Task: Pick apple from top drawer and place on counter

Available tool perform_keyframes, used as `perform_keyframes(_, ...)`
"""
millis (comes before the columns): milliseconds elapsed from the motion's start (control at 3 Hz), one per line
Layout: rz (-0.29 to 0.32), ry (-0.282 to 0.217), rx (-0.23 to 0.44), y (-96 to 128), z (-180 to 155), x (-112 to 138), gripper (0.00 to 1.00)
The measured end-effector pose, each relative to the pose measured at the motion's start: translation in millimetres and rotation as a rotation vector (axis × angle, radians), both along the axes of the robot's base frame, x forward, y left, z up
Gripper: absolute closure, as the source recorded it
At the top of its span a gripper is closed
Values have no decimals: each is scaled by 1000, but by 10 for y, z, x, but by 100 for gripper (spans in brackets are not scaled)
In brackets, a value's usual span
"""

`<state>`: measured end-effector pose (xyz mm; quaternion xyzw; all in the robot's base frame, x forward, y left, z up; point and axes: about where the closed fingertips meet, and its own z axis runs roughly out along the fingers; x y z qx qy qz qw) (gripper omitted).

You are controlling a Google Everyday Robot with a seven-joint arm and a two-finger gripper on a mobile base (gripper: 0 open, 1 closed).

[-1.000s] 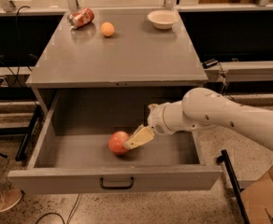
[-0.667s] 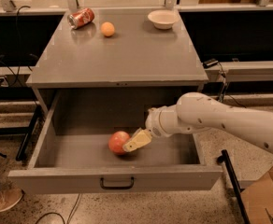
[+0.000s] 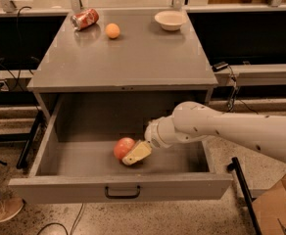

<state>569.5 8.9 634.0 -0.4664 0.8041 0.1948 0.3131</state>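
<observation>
1. Since the earlier frames the gripper [image 3: 137, 153] has slid left and a little lower inside the top drawer [image 3: 118, 187], closing the small gap to the apple [image 3: 123, 147]. The white arm [image 3: 221, 129] has shifted left with it, while the apple lies in about the same spot
2. The gripper now sits against the apple's lower right side, and its pale tan tip partly overlaps the fruit. Whether it has closed on the apple I cannot tell
3. The apple rests on the drawer floor, near the middle of its width and closer to the front panel than to the back wall
4. The drawer is pulled well out from under the counter [image 3: 128, 58], with its dark handle [image 3: 122, 194] at the centre of the front panel
5. The arm comes in from the right and passes over the drawer's right wall
6. At the far edge of the counter, a red soda can [image 3: 84, 19] lies on its side at the left, an orange ball [image 3: 112, 31] sits just beside it, and a white bowl [image 3: 170, 19] stands well apart to the right
7. On the floor, a cardboard box [image 3: 275, 209] shows at lower right and a shoe [image 3: 3, 210] at lower left
</observation>
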Motion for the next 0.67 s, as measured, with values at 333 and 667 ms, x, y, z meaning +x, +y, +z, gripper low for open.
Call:
perform_keyframes(333, 49, 19, 1, 219, -67, -48, 0)
perform_keyframes(667, 96, 31, 3, 415, -99, -77, 14)
